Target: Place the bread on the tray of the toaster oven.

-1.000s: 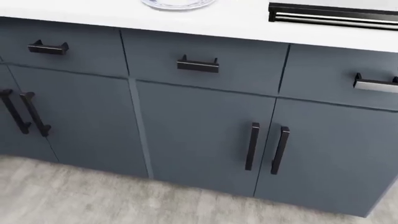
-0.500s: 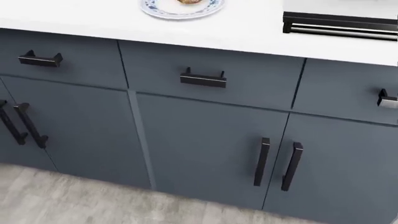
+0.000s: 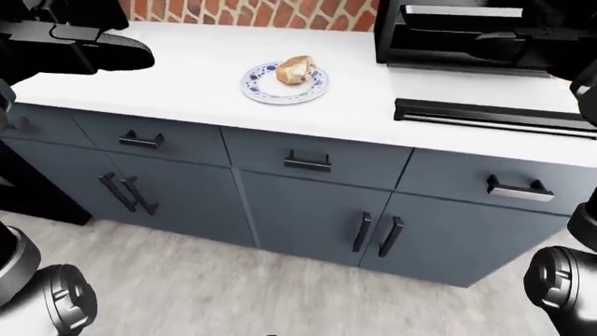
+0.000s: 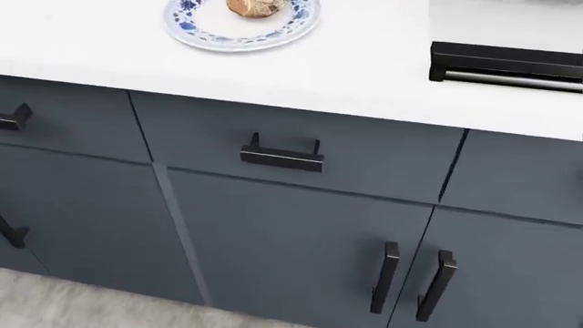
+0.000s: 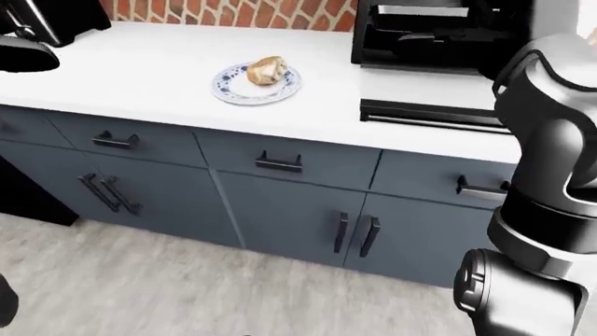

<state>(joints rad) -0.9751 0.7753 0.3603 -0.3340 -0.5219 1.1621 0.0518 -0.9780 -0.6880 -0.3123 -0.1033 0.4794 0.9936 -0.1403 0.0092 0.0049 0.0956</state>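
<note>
A piece of bread [image 3: 295, 70] lies on a blue-patterned white plate [image 3: 285, 85] on the white counter [image 3: 187, 77], left of centre in the left-eye view. The black toaster oven [image 3: 457, 35] stands at the top right with its door [image 3: 485, 115] folded down flat, and a pale tray [image 3: 462, 10] shows inside. My left arm [image 3: 84, 45] reaches in dark at the top left, well left of the plate. My right arm [image 5: 551, 126] rises at the right edge, beside the oven. I cannot make out the fingers of either hand.
Grey-blue drawers and cabinet doors with black handles [image 4: 282, 156] run under the counter. A red brick wall [image 3: 252, 10] backs it. A dark unit [image 5: 28, 203] stands at the far left on the grey floor [image 3: 233, 287].
The head camera has moved closer and shifted: the counter and cabinets slid down in the picture, and the plate and bread have come further into view at the top.
</note>
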